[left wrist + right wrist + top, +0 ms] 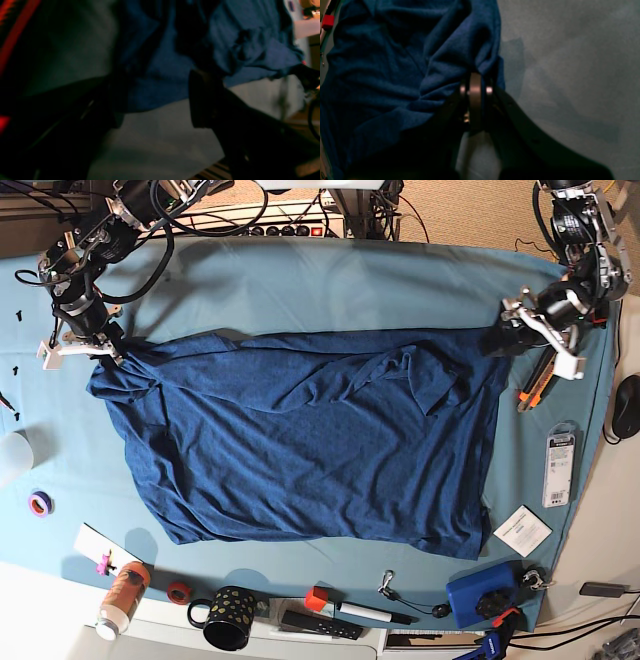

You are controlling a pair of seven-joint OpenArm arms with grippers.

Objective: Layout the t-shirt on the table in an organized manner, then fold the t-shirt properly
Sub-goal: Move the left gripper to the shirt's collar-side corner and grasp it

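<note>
Far left of the base view: right claw [100,348] pressed together on a bunched corner of the t-shirt [300,450], fabric gathered into tight creases at the pinch. Same grip close up in the right wrist view, right claw [475,82] clamped on a puckered fold of the navy t-shirt [382,70], with bare teal cloth of the desk [570,62] off to the right.

Across the middle of the desk [300,285]: t-shirt spread wide and mostly flat, face of the cloth wrinkled, one loose rumpled fold lying toward its right upper part (a sleeve or the collar, cannot tell which). Lower hem roughly straight, short of the front clutter: a black spotted mug [229,617], a marker [365,612], a blue box [487,592].

Far right: left claw [520,328] partly open, just beside the shirt's upper right corner; contact not clear from above. Left wrist view dark and blurred, t-shirt [175,62] lying between and beyond the two dark fingers [207,100], nothing clamped. White card [521,530] and a packaged item [558,465] on the teal cloth right of the shirt.
</note>
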